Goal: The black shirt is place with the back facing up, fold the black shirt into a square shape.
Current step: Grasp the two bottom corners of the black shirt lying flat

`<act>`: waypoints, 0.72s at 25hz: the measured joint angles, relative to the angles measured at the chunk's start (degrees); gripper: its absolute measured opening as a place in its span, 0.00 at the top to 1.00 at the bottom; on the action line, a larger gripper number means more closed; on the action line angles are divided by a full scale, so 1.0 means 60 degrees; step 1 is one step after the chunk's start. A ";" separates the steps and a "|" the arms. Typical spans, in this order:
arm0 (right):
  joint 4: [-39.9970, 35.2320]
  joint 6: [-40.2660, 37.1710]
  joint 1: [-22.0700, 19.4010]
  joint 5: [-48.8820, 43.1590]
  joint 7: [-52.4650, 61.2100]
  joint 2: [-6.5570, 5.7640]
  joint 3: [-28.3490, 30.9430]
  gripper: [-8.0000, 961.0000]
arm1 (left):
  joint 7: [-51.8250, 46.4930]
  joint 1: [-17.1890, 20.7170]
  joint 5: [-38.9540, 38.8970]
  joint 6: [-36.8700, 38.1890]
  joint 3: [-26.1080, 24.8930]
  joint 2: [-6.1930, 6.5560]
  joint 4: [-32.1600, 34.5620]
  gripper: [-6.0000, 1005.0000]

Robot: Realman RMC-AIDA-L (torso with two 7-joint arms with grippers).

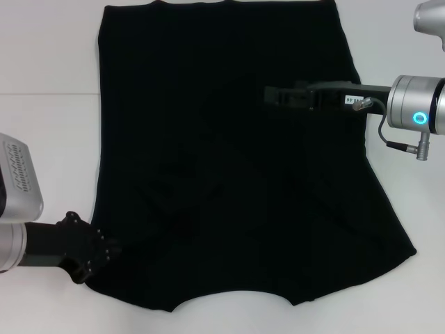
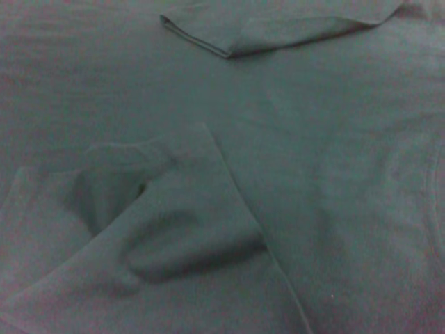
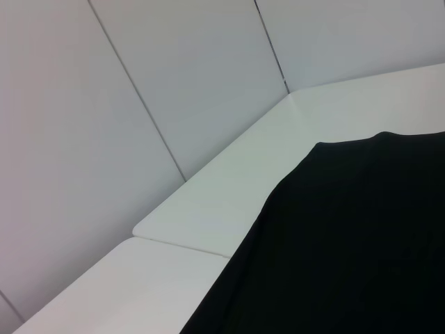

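both sleeves of the black shirt look tucked in on the white table, leaving the squaring folds, with the left gripper at its near left corner and the right gripper above it, fingers' state untellable.

The black shirt is plain black everywhere, with no print or pattern to see. The table under it is white, and the wall panels are pale grey. The right arm is silver with a small blue ring light.
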 joint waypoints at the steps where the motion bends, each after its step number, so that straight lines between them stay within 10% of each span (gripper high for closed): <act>1: 0.0000 0.0001 -0.0003 -0.0010 0.0000 0.0000 0.0000 0.05 | -0.0024 0.0002 -0.0017 0.0010 -0.0022 0.0000 0.0000 0.65; 8: 0.0000 -0.0145 -0.0248 -0.0056 0.0109 -0.0133 -0.0056 0.06 | -0.0434 0.0088 -0.0115 0.0047 -0.0343 -0.0011 0.0157 0.99; 18: -0.0186 -0.1249 -0.1106 -0.0020 0.0547 -0.0643 0.0030 0.07 | -0.0627 0.0325 -0.1104 0.0809 -0.1440 -0.0002 0.0096 0.98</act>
